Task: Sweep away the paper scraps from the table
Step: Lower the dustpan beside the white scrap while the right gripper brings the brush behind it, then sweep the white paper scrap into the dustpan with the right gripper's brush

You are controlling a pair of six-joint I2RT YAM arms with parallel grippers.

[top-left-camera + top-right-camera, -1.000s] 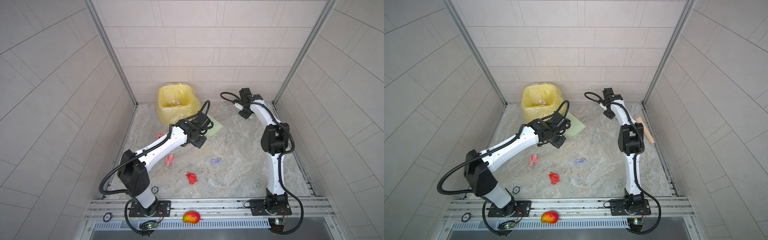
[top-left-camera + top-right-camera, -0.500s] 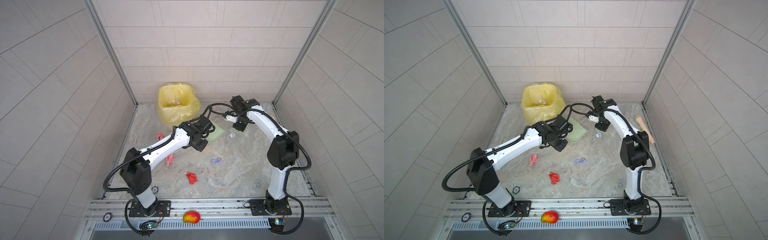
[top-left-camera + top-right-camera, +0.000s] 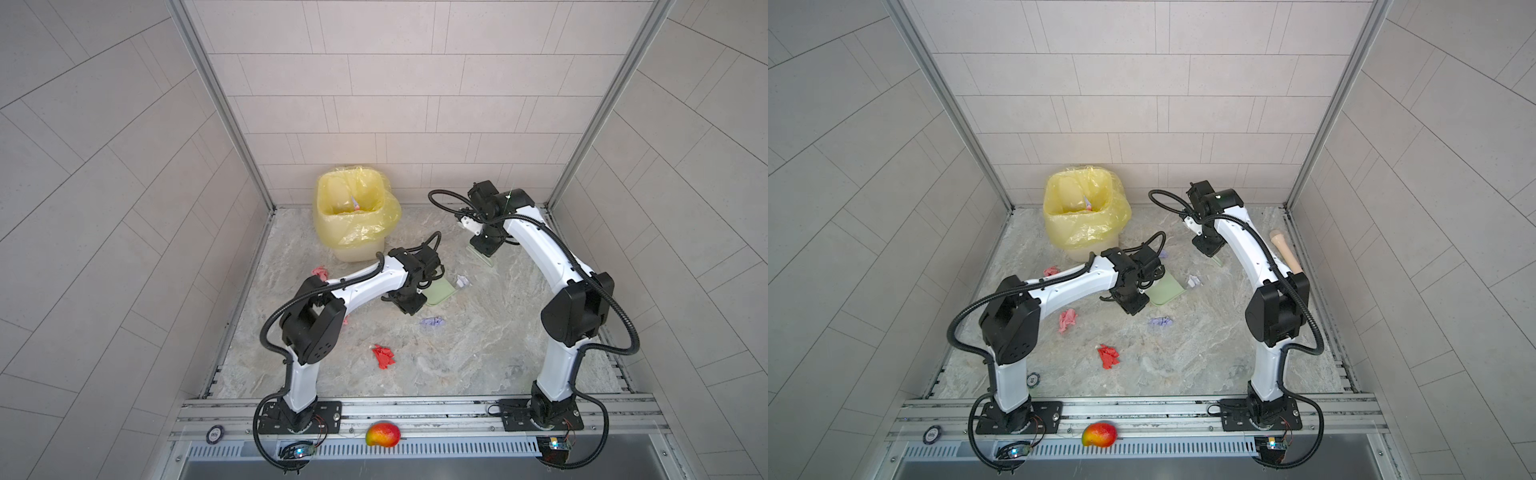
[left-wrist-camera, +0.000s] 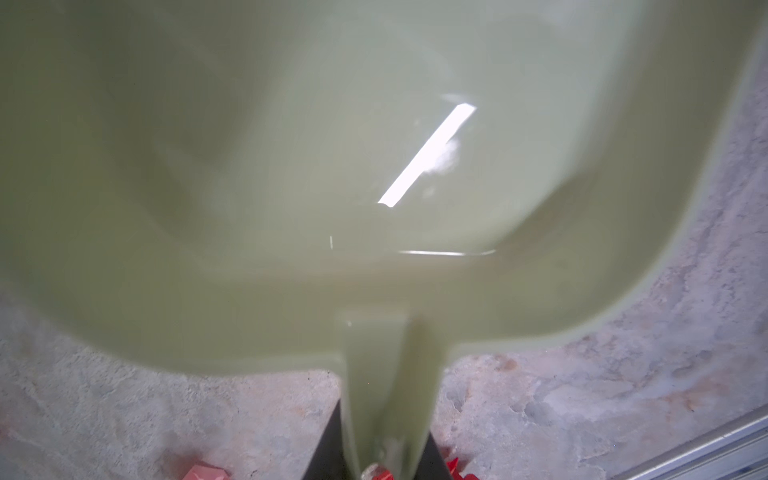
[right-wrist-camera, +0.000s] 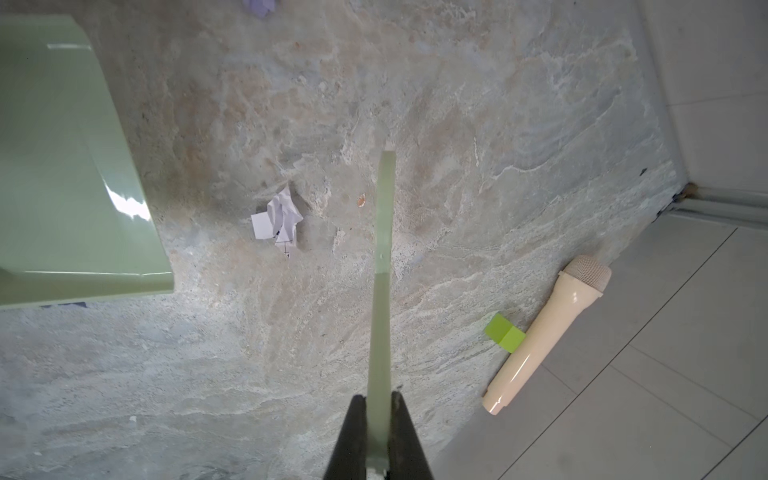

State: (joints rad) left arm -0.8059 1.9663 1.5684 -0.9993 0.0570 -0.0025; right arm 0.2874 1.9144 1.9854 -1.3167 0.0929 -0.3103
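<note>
**Right wrist view: sweeper lined up beside the white scrap**

The table (image 3: pixel 478 365) carries everything. The yellow-lined bin (image 3: pixel 353 216) stands at its far side, beyond the left gripper, presumably as the dump for what gets collected. The left gripper (image 4: pixel 384 455) is clamped on the handle of the green dustpan (image 4: pixel 291 166). The pan's tray sits low ahead of that gripper, with its open lip turned toward the right arm so paper can be pushed in. The right gripper (image 5: pixel 378 419) is closed tight on a flat pale-green sweeper (image 5: pixel 384 249), held edge-on and reaching forward from the jaws, which suits a sideways push.

Of the paper scraps, the white scrap (image 5: pixel 278 220) lies between the sweeper and the dustpan lip, apart from both, and looks like the next target. The lavender scrap (image 3: pixel 432 321), red scrap (image 3: pixel 383 356) and pink scrap (image 3: pixel 1067 319) lie behind the left gripper, toward the arm bases. A second pink scrap (image 3: pixel 320 272) sits near the bin. None of these is gathered yet.
</note>
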